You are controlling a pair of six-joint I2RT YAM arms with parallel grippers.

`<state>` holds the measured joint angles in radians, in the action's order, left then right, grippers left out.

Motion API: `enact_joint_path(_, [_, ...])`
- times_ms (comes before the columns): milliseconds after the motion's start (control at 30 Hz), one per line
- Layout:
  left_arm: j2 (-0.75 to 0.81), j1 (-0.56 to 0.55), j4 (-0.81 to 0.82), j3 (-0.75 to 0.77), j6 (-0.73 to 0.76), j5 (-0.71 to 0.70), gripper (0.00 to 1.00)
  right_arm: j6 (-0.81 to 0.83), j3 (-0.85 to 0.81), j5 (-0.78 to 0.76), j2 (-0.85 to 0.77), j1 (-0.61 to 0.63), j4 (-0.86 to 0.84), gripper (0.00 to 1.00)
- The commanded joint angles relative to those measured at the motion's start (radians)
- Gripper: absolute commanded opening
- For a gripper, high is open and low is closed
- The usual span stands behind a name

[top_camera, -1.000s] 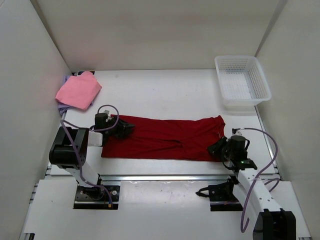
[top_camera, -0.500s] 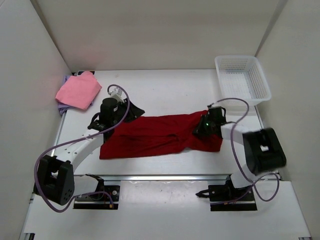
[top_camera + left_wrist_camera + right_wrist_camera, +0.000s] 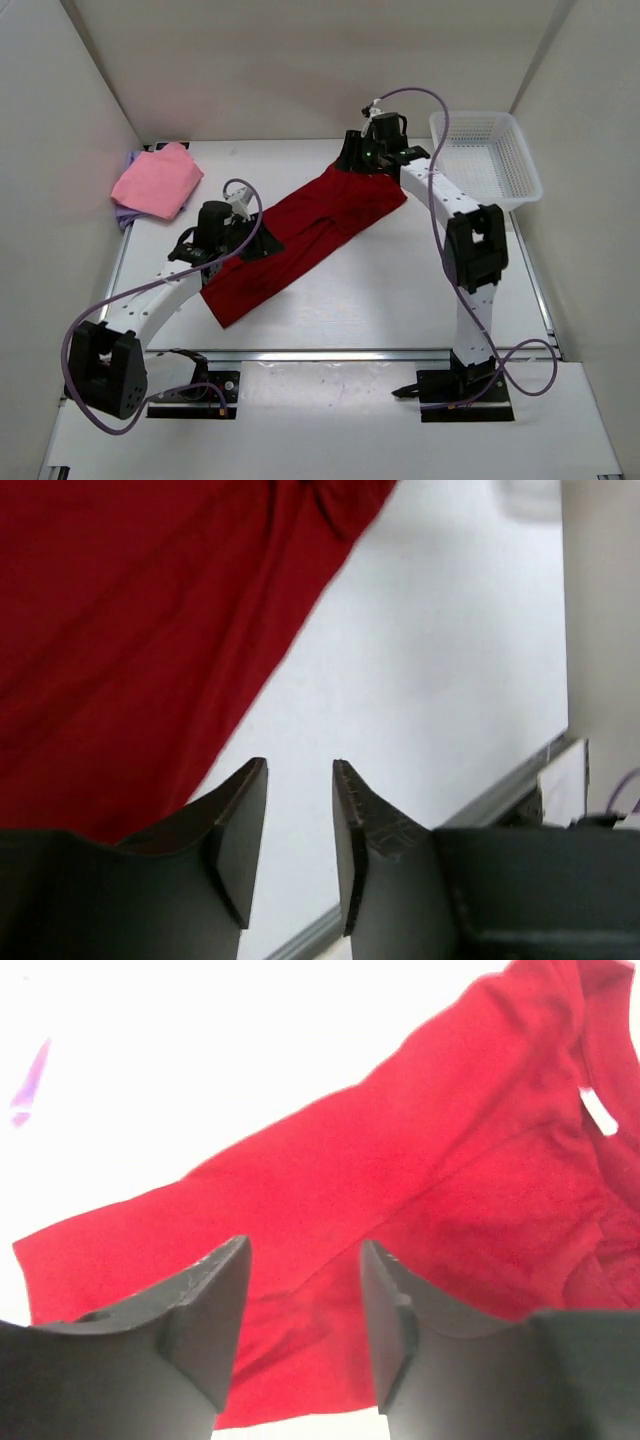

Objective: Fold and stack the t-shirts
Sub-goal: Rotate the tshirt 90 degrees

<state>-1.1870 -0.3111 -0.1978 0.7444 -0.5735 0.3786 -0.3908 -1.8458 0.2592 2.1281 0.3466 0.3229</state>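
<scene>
**A:** Where is the dark red t-shirt (image 3: pixel 310 235)?

**B:** It lies flat on the white table (image 3: pixel 400 300), about mid-table, as a long narrow band. The pink t-shirt (image 3: pixel 155 180) sits folded on the lavender t-shirt (image 3: pixel 127 215) in the far-left corner, well apart from it.

**A:** Is anything holding it?

**B:** No. The right gripper (image 3: pixel 362 160) hovers over the far end with its fingers spread. Its wrist view shows red cloth below them, not between them. The left gripper (image 3: pixel 262 245) hovers above the shirt's near long edge, jaws a little apart, with bare table showing through the gap.

**A:** What could go wrong from here?

**B:** The band lies skewed to the table edge, so I judge that an end-over-end fold would come out crooked unless both ends are taken square. The far end looks rumpled, and a pinch there might catch only one layer and pull the fold open. The right arm is also stretched far out, so a grasp there may drag the cloth rather than lift it.

**A:** Which way does it point?

**B:** The long axis runs diagonally, from near-left to far-right. The neck end, with its small white label, seems to lie under the right gripper, towards the white lattice basket (image 3: pixel 487 205). The hem end points at the left arm's base.
</scene>
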Motion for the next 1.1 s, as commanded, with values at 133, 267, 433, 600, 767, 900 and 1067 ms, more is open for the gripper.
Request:
enact_joint_path(133, [-0.069,-0.063,-0.051,0.081,0.078,0.043,0.22,-0.029,0.527,0.022,-0.465,0.092,-0.153,0.10])
enact_joint_path(267, [-0.022,-0.005,0.014,0.038,0.037,0.040,0.10,-0.150,0.902,0.031,-0.592,0.193,-0.396,0.00])
enact_joint_path(433, [0.000,0.018,0.003,0.007,0.031,0.045,0.10,-0.246,0.922,0.057,-0.487,0.325,-0.499,0.33])
enact_joint_path(600, [0.027,0.026,-0.002,-0.016,0.050,0.036,0.12,-0.338,0.913,0.002,-0.360,0.390,-0.559,0.43])
enact_joint_path(767, [0.026,0.003,0.017,-0.033,0.043,0.034,0.16,-0.394,0.886,-0.066,-0.269,0.400,-0.571,0.43])
enact_joint_path(900, [0.024,0.001,0.024,-0.033,0.035,0.028,0.24,-0.427,0.852,-0.060,-0.185,0.379,-0.587,0.39])
enact_joint_path(1067, [0.015,0.000,0.021,-0.021,0.041,0.000,0.26,-0.410,0.867,0.011,-0.197,0.325,-0.573,0.00])
